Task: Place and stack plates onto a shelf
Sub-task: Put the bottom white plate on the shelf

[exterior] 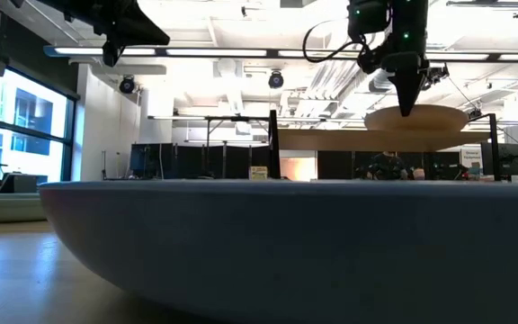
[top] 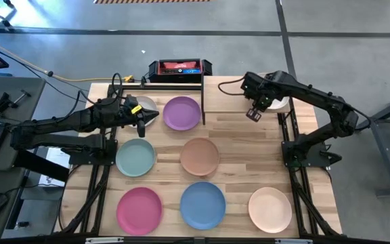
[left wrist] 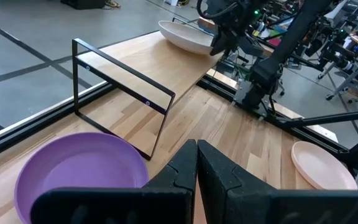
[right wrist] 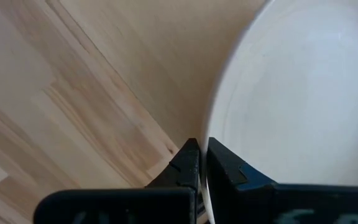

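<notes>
Light-wood tabletop under a bright hall, with 8 plates counted from above and no stack anywhere.

At 1 o'clock: shelf, marked by its thin black frame. Left of that frame: purple plate, and at 11 o'clock white plate, half hidden under an arm. These 2 sit on the table.

At 1 o'clock, over the shelf: right gripper, pinching the rim of cream plate, with the plate resting on the shelf board in the low view.

Over the white plate: left gripper, fingers pressed together, holding nothing.

Lying singly and untouched:
- mint plate at 9 o'clock
- terracotta plate at centre
- pink plate at 7 o'clock
- blue plate at 6 o'clock
- peach plate at 5 o'clock

Judged early in the task: 1 plate on the shelf, none in the air, 7 left to fetch, and all stacking yet to do.
</notes>
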`<state>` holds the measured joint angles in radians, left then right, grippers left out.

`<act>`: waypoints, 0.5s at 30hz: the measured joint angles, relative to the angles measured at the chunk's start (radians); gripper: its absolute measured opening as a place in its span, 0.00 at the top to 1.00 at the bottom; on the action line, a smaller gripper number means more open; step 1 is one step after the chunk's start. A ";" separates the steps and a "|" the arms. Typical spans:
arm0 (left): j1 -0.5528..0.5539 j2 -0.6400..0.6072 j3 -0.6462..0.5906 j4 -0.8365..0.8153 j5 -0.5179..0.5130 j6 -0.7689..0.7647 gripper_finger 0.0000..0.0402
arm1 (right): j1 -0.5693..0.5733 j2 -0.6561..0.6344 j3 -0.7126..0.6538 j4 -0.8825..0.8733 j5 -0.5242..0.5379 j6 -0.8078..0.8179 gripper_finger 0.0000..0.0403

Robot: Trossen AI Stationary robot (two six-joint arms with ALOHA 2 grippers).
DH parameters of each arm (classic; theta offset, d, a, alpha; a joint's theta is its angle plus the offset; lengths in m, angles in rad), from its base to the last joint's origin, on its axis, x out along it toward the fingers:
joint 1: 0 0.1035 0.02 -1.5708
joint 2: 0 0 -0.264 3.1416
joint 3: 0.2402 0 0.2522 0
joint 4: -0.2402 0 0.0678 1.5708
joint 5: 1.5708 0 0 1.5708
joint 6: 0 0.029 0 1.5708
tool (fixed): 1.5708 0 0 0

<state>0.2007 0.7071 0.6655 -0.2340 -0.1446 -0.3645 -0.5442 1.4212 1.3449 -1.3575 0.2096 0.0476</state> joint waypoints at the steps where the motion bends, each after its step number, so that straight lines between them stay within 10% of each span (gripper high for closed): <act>1: 0.000 0.000 0.000 0.000 0.000 0.000 0.99 | -0.003 0.000 0.000 0.000 -0.001 0.007 1.00; 15: 0.000 0.000 0.000 0.000 0.000 -0.001 0.99 | -0.008 0.000 0.000 -0.022 -0.071 0.060 1.00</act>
<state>0.2008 0.7071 0.6655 -0.2340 -0.1446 -0.3656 -0.5519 1.4212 1.3449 -1.3796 0.1385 0.1074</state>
